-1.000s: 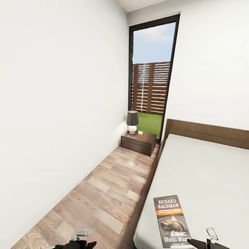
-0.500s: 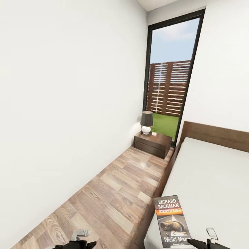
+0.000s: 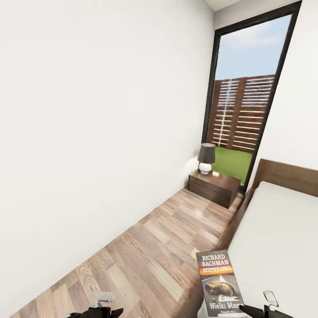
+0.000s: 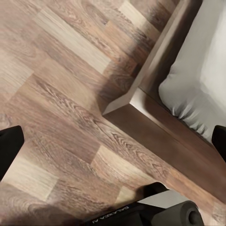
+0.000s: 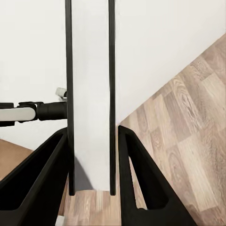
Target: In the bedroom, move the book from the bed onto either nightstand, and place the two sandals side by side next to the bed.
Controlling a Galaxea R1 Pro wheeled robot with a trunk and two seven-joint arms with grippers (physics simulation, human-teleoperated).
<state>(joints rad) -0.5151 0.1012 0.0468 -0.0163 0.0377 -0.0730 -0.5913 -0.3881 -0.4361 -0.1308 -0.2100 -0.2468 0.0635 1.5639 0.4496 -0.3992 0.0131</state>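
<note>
Glossy wood-plank floor (image 3: 154, 247); matt grey cloth mattress (image 3: 282, 238).

The book (image 3: 219, 282) has a dark cover with white lettering, an orange band and a yellowish shoe picture. The floor (image 3: 150, 251) is brown wood-grain planks in mixed light and dark tones. The walls (image 3: 97, 123) are plain white. The nightstand (image 3: 214, 187) and bed (image 3: 282, 247) frame are dark brown; the mattress is light grey. The lamp (image 3: 206, 157) has a dark shade on a white base. The window (image 3: 249, 110) frame is black, showing blue sky, a brown slatted fence and green grass.
</note>
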